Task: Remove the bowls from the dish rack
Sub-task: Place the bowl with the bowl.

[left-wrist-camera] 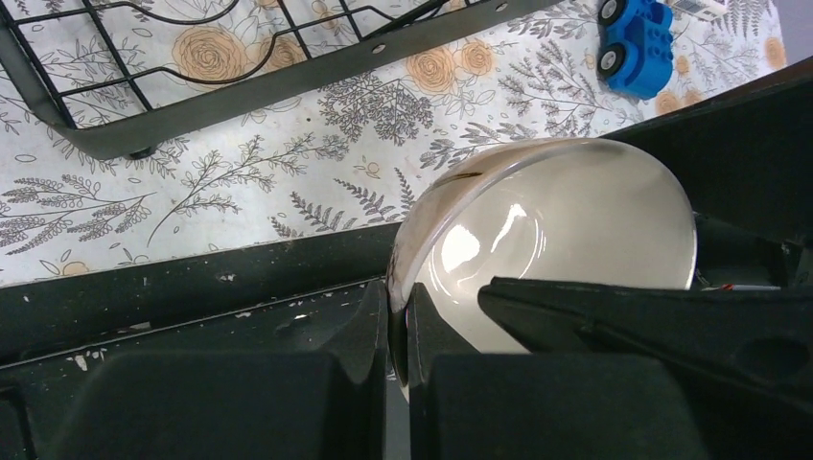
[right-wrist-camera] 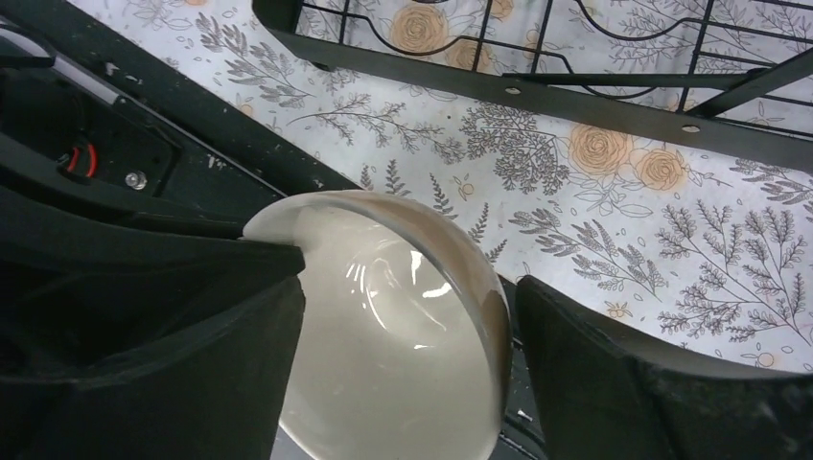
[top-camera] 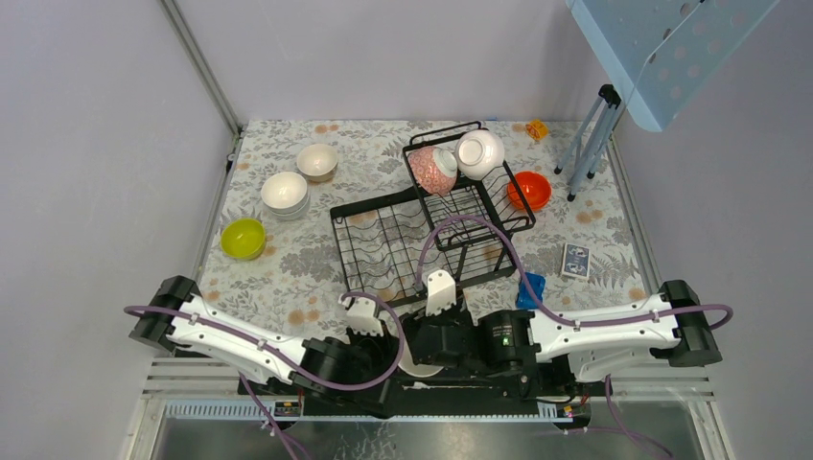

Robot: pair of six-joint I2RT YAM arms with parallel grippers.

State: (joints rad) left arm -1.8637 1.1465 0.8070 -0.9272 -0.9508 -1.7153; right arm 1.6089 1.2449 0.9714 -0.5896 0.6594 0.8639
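Note:
A cream bowl (left-wrist-camera: 556, 230) hangs tilted over the black base plate between the two arms, only partly showing in the top view (top-camera: 418, 362). My left gripper (left-wrist-camera: 398, 307) is shut on its rim, one finger inside and one outside. My right gripper (right-wrist-camera: 407, 316) stands open around the same bowl (right-wrist-camera: 383, 345), its fingers (right-wrist-camera: 575, 374) apart from the bowl's wall. The black wire dish rack (top-camera: 383, 240) sits mid-table; its raised basket holds a pink-patterned bowl (top-camera: 433, 170) and a white bowl (top-camera: 479, 151). The lower tray looks bare.
On the cloth left of the rack are a yellow-green bowl (top-camera: 243, 238), a white stack (top-camera: 285, 192) and a cream bowl (top-camera: 316, 160). An orange-red bowl (top-camera: 528, 190) lies right of it. A blue toy (top-camera: 530, 287), a card box (top-camera: 575, 261) and a stand's legs (top-camera: 590, 144) are nearby.

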